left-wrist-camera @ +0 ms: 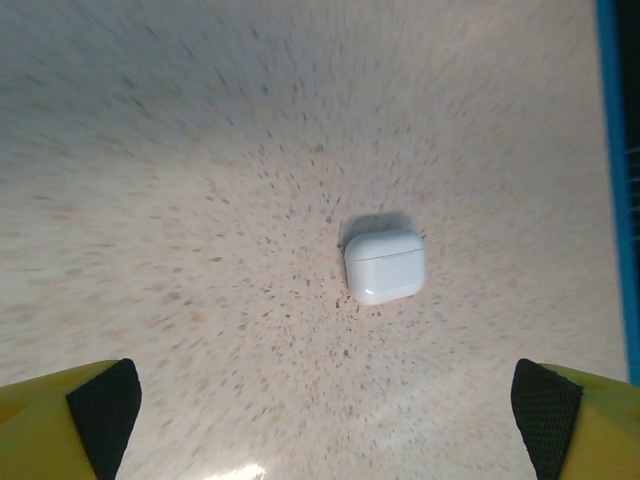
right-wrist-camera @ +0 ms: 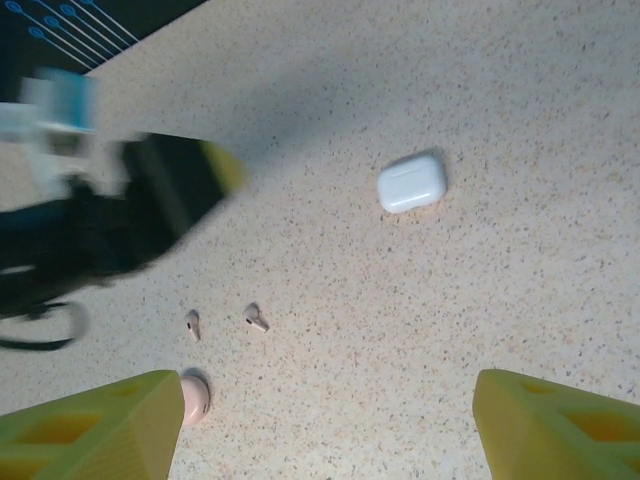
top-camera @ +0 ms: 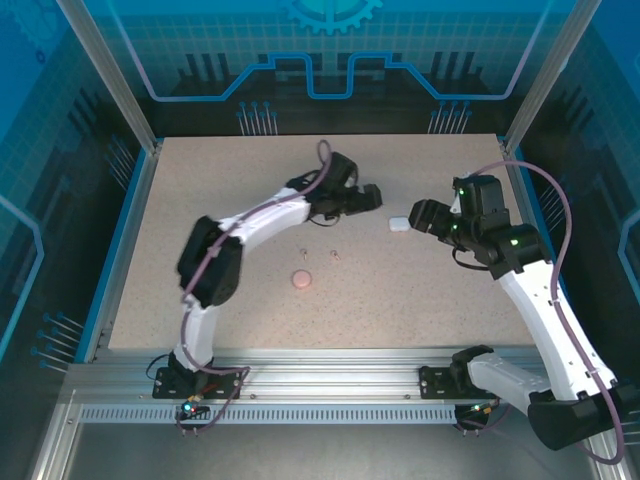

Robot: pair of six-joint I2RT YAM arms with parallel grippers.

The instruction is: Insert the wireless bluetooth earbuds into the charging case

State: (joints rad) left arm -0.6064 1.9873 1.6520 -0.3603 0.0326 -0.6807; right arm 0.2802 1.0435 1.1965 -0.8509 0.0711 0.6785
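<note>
Earbuds (right-wrist-camera: 255,318) loose on counter (top-camera: 200,200), well apart from closed white case (right-wrist-camera: 411,183), to its near left. Left pincer (left-wrist-camera: 325,410) wide and empty just left of case; right pincer (right-wrist-camera: 320,420) likewise, just right.

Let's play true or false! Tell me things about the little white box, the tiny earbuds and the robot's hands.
1. The charging case is shut. True.
2. The earbuds are inside the case. False: both lie on the table, apart from it.
3. The left gripper holds the case. False: its jaws are open, and the case lies beyond them.
4. A pink round thing lies near the earbuds. True.
5. The right gripper is open and empty. True.
</note>
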